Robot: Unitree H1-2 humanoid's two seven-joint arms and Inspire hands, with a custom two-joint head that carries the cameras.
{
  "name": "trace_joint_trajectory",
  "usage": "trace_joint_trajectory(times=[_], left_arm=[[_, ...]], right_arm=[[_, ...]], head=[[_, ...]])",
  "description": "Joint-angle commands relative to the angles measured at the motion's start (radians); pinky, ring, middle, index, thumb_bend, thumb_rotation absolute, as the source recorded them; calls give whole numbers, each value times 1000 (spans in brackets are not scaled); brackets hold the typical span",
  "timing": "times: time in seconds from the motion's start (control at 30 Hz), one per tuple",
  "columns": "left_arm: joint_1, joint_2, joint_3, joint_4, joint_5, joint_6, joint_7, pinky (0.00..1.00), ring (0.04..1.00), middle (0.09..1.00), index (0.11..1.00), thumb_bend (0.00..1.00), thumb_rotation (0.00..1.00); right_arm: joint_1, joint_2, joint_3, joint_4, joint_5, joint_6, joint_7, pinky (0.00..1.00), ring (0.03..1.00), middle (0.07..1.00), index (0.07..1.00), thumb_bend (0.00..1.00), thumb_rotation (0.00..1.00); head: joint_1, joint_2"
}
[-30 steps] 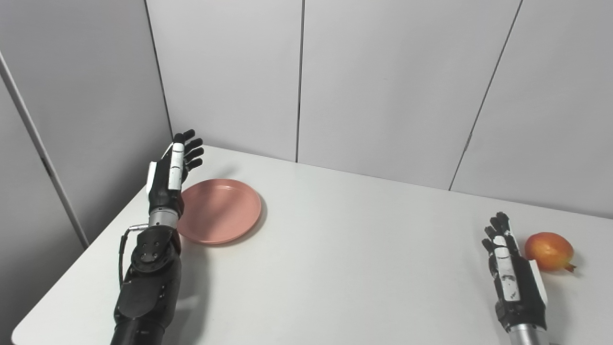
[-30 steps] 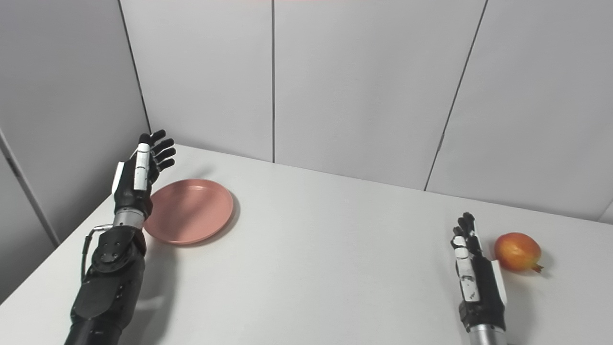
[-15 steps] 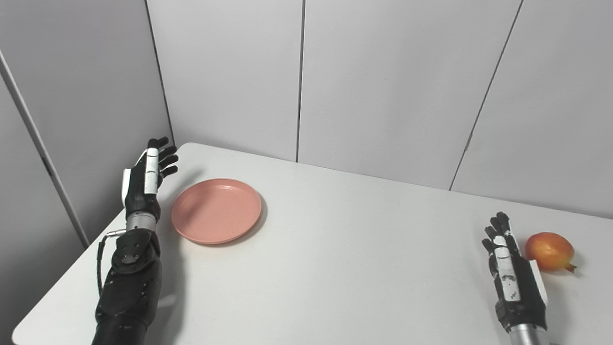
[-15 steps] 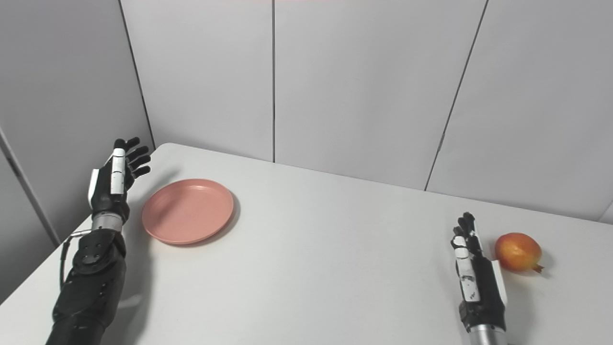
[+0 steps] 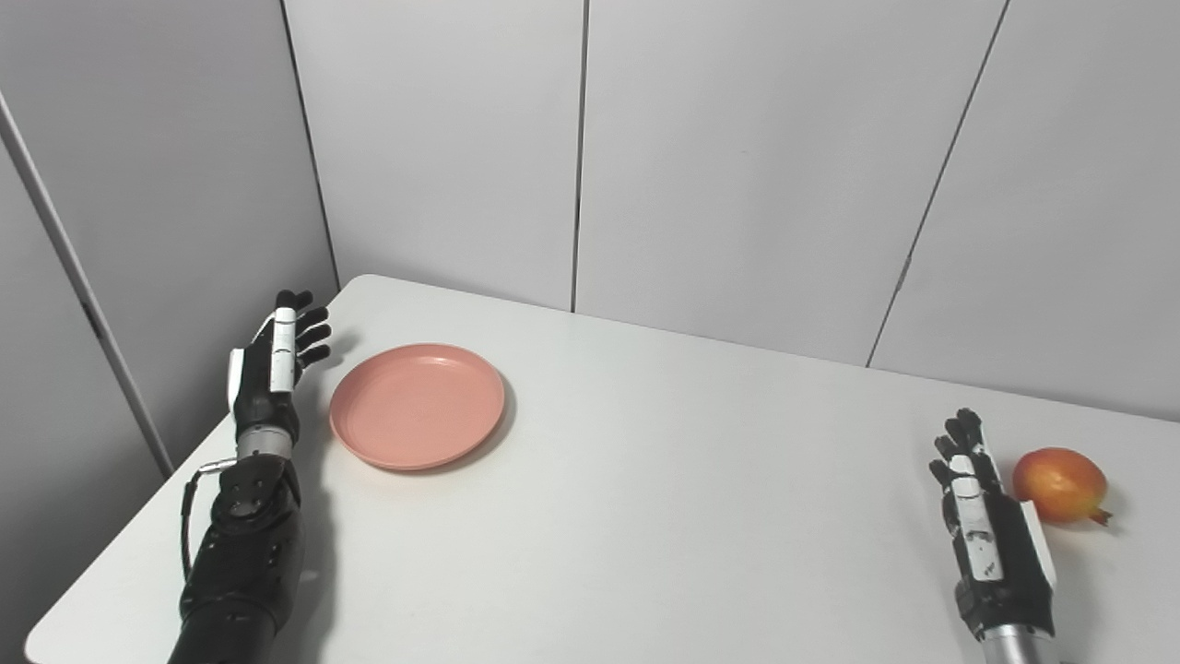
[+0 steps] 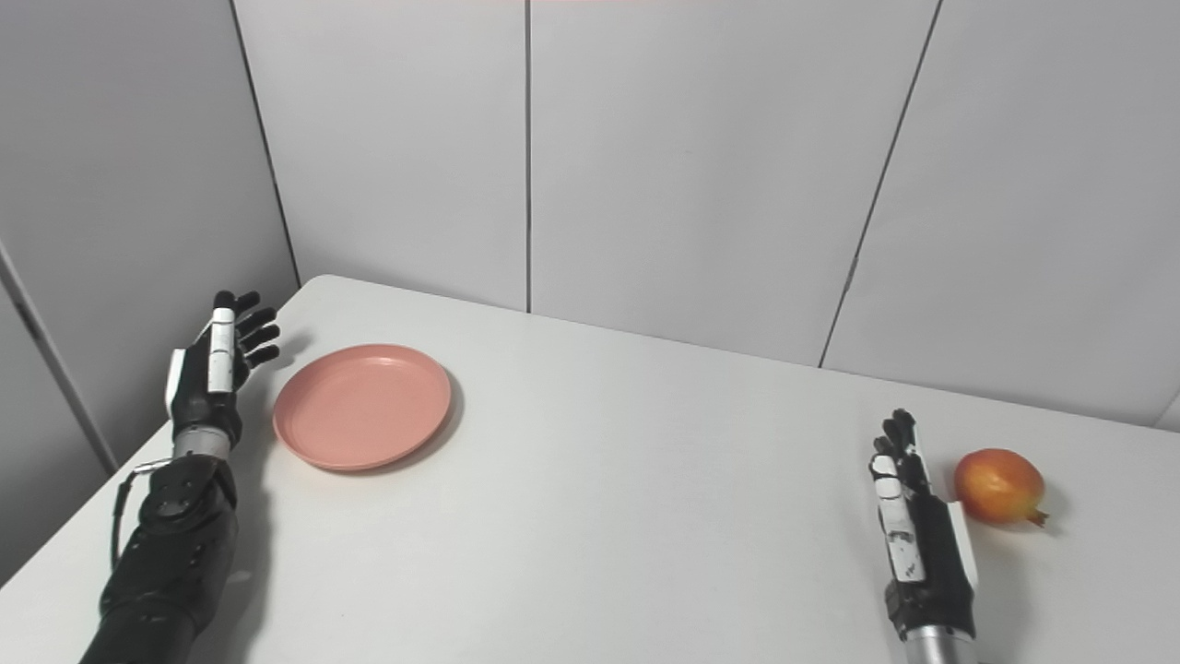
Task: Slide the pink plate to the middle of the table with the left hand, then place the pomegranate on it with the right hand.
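Observation:
A pink plate (image 5: 417, 406) lies empty on the white table (image 5: 645, 480), at its far left part. My left hand (image 5: 269, 369) is open, edge-on with fingers spread, just left of the plate and apart from it, near the table's left edge. A red-orange pomegranate (image 5: 1058, 485) lies at the far right. My right hand (image 5: 986, 535) is open and empty, upright, just left of the pomegranate and not touching it.
Grey wall panels (image 5: 737, 166) stand close behind the table and along its left side. The table's left edge (image 5: 138, 516) runs diagonally beside my left arm.
My left hand has moved left and down, off the plate's left rim to a spot beside it. The plate, pomegranate and right hand have not moved.

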Motion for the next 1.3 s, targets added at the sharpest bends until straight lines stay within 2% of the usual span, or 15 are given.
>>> trace_joint_trajectory(times=[0.0, 0.17, 0.33, 0.53, 0.7, 0.93, 1.27], left_arm=[[-67, 35, -10, 7, 4, -47, -13, 756, 777, 778, 776, 793, 1000], [-75, 14, -25, 20, -9, -44, -26, 758, 779, 785, 783, 777, 1000], [-80, -9, -31, 11, -51, -7, -79, 817, 827, 829, 820, 739, 1000], [-90, -31, -38, 23, -94, -12, -138, 823, 848, 838, 818, 710, 1000], [-91, -49, -41, 5, -107, 13, -140, 808, 834, 833, 824, 720, 1000], [-85, -55, -68, 3, -102, 8, -163, 809, 837, 835, 829, 715, 1000], [-73, -75, -108, -38, -85, 39, -178, 829, 848, 846, 839, 704, 1000]], right_arm=[[16, 9, 3, 13, 8, -20, 1, 1000, 995, 1000, 1000, 428, 885], [17, 8, 3, 14, 5, -29, 1, 1000, 994, 1000, 1000, 430, 896], [18, 8, 4, 12, 4, -30, 1, 1000, 992, 998, 1000, 430, 887], [19, 9, 6, 6, -4, -29, -2, 1000, 993, 999, 1000, 443, 879], [17, 9, 5, 10, -8, -36, -6, 998, 988, 995, 999, 446, 868], [17, 9, 4, 10, -14, -45, -12, 981, 978, 990, 995, 441, 857], [16, 8, 6, 9, -16, -37, -9, 996, 988, 997, 1000, 438, 873]], head=[[-1, 1], [-1, 2], [-2, 4], [-5, 8], [-6, 8], [-6, 12], [-17, 19]])
